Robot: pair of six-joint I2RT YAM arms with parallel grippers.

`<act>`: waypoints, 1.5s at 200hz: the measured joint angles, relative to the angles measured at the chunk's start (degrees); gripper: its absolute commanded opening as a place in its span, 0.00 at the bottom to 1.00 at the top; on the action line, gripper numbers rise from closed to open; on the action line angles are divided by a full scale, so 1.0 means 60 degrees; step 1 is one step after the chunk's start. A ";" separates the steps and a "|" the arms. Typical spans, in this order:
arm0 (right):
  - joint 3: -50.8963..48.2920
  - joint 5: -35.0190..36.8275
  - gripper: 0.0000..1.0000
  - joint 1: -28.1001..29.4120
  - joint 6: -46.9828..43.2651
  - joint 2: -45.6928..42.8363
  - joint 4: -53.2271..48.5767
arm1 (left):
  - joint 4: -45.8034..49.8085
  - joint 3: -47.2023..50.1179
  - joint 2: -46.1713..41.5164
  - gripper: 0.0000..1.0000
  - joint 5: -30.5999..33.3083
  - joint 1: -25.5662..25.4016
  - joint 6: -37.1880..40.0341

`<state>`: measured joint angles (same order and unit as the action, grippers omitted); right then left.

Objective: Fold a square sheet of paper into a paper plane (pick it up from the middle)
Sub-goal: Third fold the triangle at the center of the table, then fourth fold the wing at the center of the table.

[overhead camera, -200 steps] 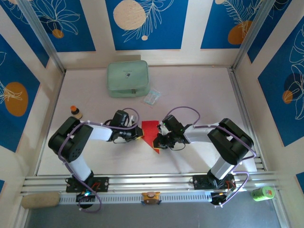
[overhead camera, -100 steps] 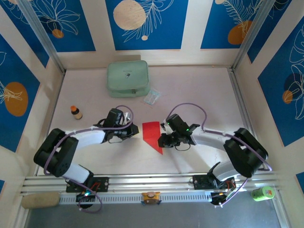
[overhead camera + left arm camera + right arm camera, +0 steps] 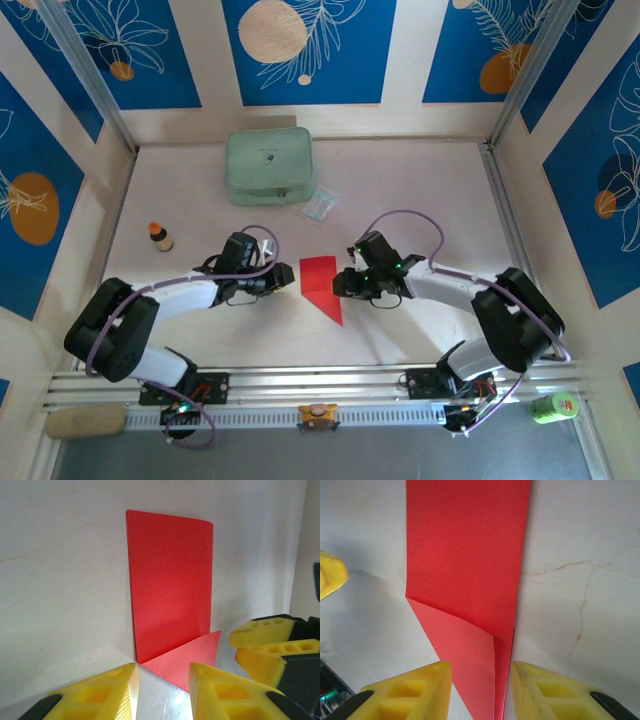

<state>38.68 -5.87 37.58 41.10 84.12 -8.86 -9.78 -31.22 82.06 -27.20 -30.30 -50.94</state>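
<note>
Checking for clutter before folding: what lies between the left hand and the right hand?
The top view shows the thin bright red folded paper sheet lying flat between the left hand and the right hand.

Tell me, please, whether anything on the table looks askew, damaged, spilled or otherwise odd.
Nothing stands out: the square sheet of paper lies flat on the table, folded cleanly with no visible tears, and nothing looks spilled.

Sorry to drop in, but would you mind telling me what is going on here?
Two robot arms are partway through folding a red sheet of paper. It lies flat on the table, folded narrow with its near end pointed. The left gripper and right gripper sit low on either side of it, both open, and neither appears to grip it.
</note>
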 measured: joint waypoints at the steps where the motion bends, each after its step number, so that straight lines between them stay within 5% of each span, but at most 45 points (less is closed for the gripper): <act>1: 0.0007 -0.0011 0.36 0.0000 0.0004 0.0018 0.0007 | -0.0004 0.0000 0.0000 0.33 -0.0004 0.0000 0.0000; 85: 0.0131 -0.0423 0.27 -0.0036 0.0157 0.0645 0.0237 | -0.0233 0.0000 0.0178 0.34 -0.0189 0.0000 -0.0036; 142: 0.0127 -0.0597 0.09 -0.0069 0.0164 0.0645 0.0517 | -0.0291 0.0000 0.0302 0.34 -0.0259 0.0000 -0.0186; 300: -0.1056 -0.1723 0.08 -0.0758 0.0149 -0.0685 0.1661 | -0.0765 -0.0667 0.1413 0.50 -0.0896 0.0000 -0.0470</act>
<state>32.34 -16.21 33.04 42.00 80.01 1.10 -14.37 -35.22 90.54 -32.58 -30.30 -53.76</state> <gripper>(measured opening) 0.079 0.495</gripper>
